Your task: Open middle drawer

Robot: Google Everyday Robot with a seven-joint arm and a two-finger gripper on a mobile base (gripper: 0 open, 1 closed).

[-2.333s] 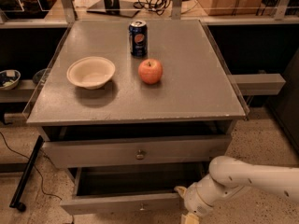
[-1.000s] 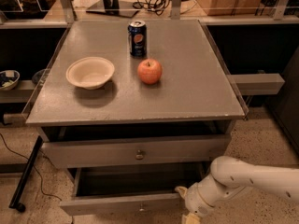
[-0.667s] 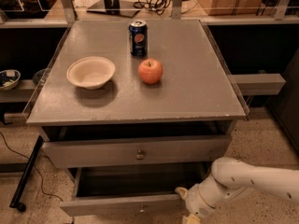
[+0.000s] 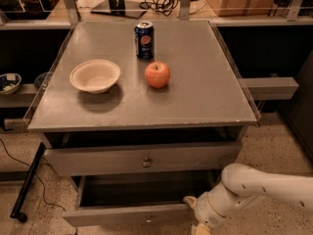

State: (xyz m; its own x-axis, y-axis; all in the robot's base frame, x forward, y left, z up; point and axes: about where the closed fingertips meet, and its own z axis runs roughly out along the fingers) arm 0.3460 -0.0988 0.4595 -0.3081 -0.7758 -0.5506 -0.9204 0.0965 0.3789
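Camera view: grey cabinet (image 4: 195, 97) fills most of the frame, w/ the white arm (image 4: 274, 182) reaching in low from the rt. Middle drawer (image 4: 122, 215) sits below the wider upper drawer (image 4: 98, 159) and is pulled well out, dark inside showing, so the job looks about done. Gripper (image 4: 194, 213) is down at that drawer's rt front corner, touching or just beside it; it's open, not clamped on the front

Risks, prob in this order: the arm's bulky wrist is right by the drawer corner, so a sideways swing on the way out could knock the drawer askew or shove it partway back in. If the gripper were to hold the front edge off-ctr, more pulling could twist the drawer on its runners and jam it, or drag it out too far. A jolt to the cabinet could upset what's on top: bowl (image 4: 95, 76), apple (image 4: 157, 74), can (image 4: 144, 40). The apple would roll and the tall can could tip, tho both sit well back from the front edge, so low odds. Knob (image 4: 148, 219) at ctr of the drawer front is apart from the gripper, so no proper handle grip backs this up
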